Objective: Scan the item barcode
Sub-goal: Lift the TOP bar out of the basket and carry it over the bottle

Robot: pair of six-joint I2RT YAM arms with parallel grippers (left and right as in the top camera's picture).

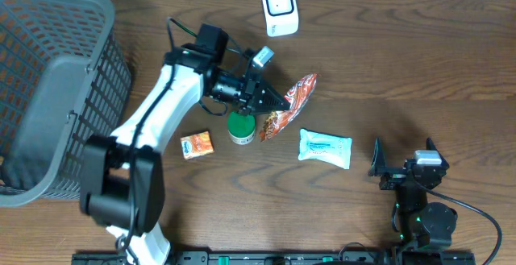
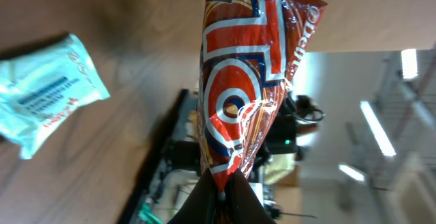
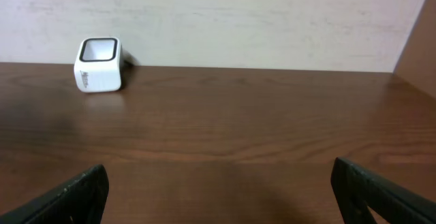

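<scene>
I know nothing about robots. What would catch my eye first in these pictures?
First, the bright red-and-orange snack bag, pinched around its middle by the left gripper near the middle of the wooden table. After that, the big grey basket at the left edge, and the small white scanner standing alone at the far edge.

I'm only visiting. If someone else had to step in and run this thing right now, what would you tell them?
Left end effector: shut on the snack bag, pinching its middle.
Right end effector: open, empty, near the table's front edge.
Scanner: white, at the far edge.
Done: bag grasped.
Left: show its barcode to the scanner; no barcode is visible.
Jar, small box and tissue pack lie on the table; basket at left.
</scene>
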